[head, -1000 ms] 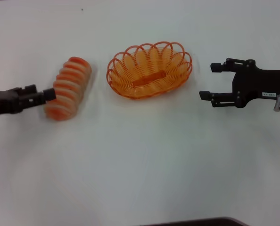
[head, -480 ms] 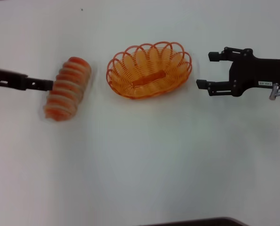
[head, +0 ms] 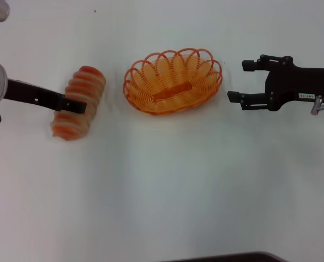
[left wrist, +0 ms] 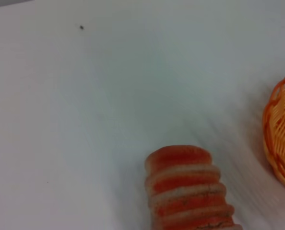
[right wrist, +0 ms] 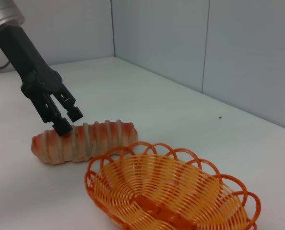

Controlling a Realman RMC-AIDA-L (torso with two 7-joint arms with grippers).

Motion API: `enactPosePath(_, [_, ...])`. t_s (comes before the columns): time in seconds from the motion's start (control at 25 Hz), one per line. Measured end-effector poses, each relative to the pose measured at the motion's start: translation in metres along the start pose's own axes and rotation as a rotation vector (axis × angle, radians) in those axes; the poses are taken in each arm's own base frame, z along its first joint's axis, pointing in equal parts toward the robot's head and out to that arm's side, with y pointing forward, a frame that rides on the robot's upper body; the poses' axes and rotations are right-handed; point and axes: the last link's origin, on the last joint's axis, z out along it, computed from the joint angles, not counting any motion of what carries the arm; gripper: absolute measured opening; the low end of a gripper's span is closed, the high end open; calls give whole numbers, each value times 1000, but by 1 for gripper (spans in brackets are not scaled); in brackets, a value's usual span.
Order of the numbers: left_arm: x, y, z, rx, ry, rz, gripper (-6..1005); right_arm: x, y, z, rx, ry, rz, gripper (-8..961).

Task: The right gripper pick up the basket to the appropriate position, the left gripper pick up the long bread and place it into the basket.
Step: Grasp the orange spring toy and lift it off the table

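White table (head: 162,185) carries basket (head: 173,82), long bread (head: 80,103) (apart)

We are seeing bright, even light from overhead washing the white table (head: 167,185) pale, throwing only faint soft shadows. Beside the left gripper (right wrist: 68,120), the long bread (left wrist: 188,189) is blurring slightly.

- The long bread (head: 77,102) (orange and cream ridges) lies flat on the counter (head: 162,185), left of the basket.
- The basket (head: 173,81), an oval of orange wire, sits upright and empty beside it.
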Motion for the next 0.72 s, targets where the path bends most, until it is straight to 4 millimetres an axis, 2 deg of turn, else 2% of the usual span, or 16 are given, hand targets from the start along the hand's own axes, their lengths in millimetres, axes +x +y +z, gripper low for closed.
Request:
enactPosePath(0.28, [-4, -3, 10, 27, -30, -8, 901, -1, 0, 1, -2, 0, -1, 878])
enactPosePath(0.72, [-4, 0, 12, 6, -45, -11, 901, -1, 0, 1, -2, -1, -3, 879])
